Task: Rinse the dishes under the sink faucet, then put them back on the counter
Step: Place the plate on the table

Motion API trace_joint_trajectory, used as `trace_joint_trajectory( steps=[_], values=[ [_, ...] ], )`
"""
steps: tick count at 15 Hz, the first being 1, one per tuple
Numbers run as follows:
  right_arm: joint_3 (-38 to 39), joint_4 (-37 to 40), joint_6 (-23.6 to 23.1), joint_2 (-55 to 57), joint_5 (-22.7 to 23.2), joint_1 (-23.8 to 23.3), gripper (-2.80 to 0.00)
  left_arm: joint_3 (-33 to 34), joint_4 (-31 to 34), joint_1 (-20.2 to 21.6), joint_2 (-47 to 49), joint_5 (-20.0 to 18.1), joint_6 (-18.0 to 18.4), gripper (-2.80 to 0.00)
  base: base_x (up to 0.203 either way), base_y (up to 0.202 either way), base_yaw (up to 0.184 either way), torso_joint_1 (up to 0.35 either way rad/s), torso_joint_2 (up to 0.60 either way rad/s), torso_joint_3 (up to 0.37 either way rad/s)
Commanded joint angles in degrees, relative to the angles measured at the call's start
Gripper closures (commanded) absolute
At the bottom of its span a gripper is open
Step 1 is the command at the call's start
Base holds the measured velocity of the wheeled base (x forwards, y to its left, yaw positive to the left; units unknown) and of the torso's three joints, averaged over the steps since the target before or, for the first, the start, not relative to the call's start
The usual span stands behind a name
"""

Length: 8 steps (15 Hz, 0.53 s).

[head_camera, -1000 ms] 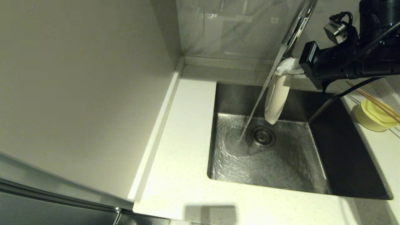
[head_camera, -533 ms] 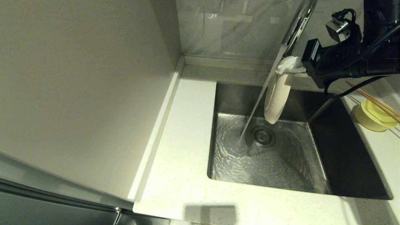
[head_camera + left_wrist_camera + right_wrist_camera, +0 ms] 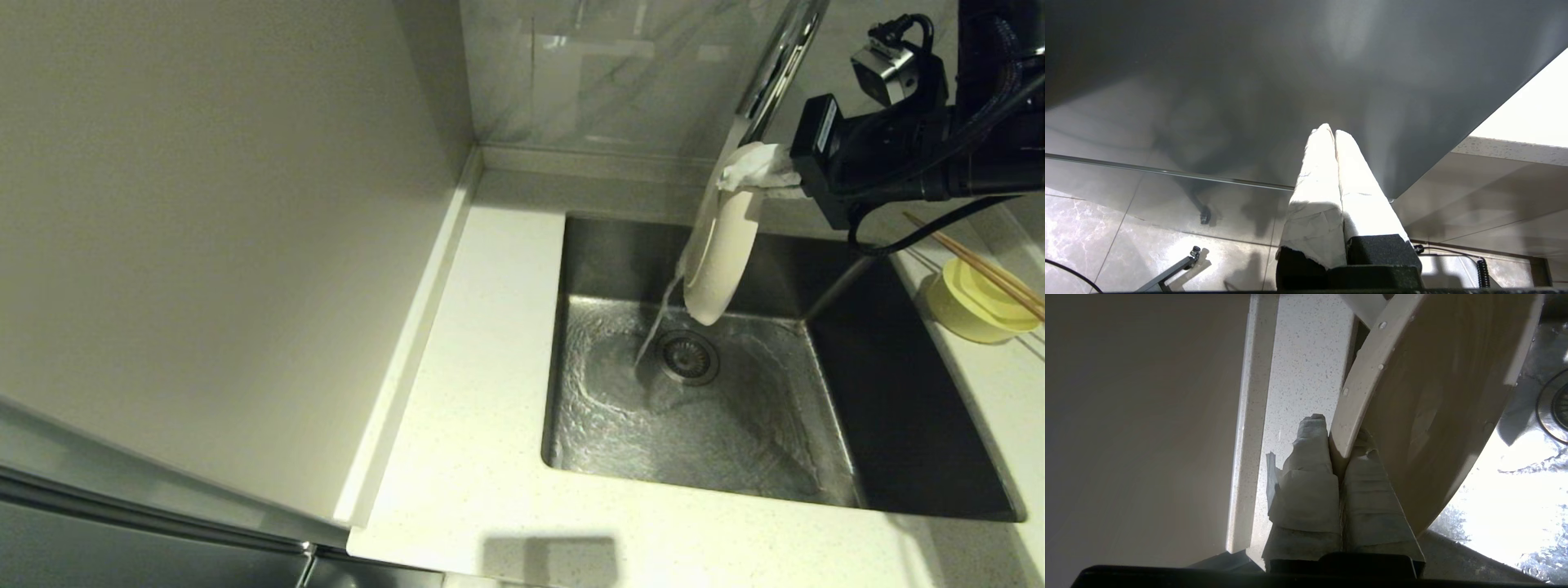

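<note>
Since a second ago the plate [image 3: 718, 253] has shifted into the faucet [image 3: 775, 69] stream, so water now runs off its lower edge into the sink [image 3: 694, 408]. Right pincer [image 3: 767, 181] grips its top rim; the plate hangs on edge, face left. Left pincer [image 3: 1334, 134] is shut, parked. On the desk [image 3: 490, 343] at right, chopsticks [image 3: 980, 265] lie across the bowl [image 3: 971, 314]

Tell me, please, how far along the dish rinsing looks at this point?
Done: nothing visibly back on the counter yet. In hand: the right gripper holds the plate on edge in the faucet stream over the sink. Left: the bowl and chopsticks, waiting at the sink's right.
</note>
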Motion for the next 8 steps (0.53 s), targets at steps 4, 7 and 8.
trace_joint_trajectory(
  steps=[4,7,8],
  values=[
    [1.6,1.63,-0.13,-0.56,-0.33,-0.01,0.0,0.0,-0.02,0.0,-0.09,0.03,-0.03,0.0,0.0,0.0,0.0,0.0,0.0,0.0],
    [3.43,3.9,-0.53,-1.0,-0.59,-2.63,0.0,0.0,-0.02,0.0,-0.09,0.03,-0.03,0.0,0.0,0.0,0.0,0.0,0.0,0.0],
    [3.63,5.84,-1.21,-1.19,-0.76,-4.12,0.0,0.0,-0.02,0.0,-0.09,0.03,-0.03,0.0,0.0,0.0,0.0,0.0,0.0,0.0]
  ],
)
